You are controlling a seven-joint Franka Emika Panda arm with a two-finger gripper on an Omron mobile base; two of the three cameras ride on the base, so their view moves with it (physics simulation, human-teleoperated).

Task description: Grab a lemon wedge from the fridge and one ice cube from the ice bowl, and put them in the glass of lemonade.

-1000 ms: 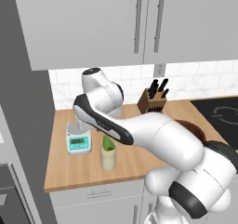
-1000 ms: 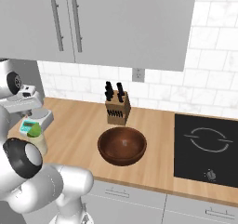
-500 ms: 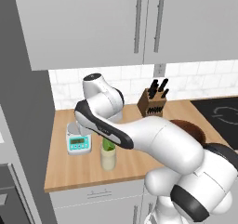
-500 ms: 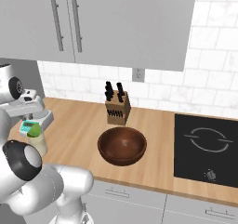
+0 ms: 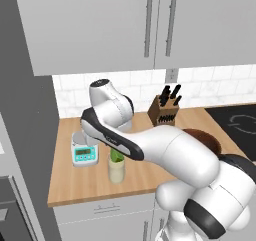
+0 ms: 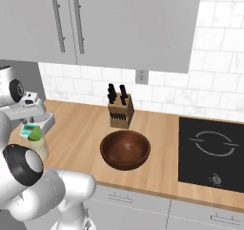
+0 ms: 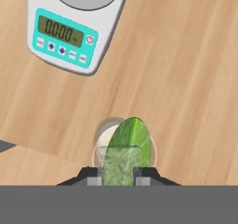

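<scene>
**Ice cube held over the glass**

The lemon wedge (image 7: 126,146), beneath the ice cube pinched between the jaws of the gripper (image 7: 119,177), sits in the mouth of the glass of lemonade (image 5: 116,169), near the counter's (image 6: 157,129) front left corner, beside the scale (image 7: 69,25).

Over the last second we have lowered the gripper (image 7: 119,179) a little, so the ice cube pinched between its tips has come down closer to the glass (image 5: 116,169) directly beneath it.

Green lemon wedge (image 7: 128,148) in cream glass of lemonade (image 5: 116,170), brown ice bowl (image 6: 125,149)
</scene>
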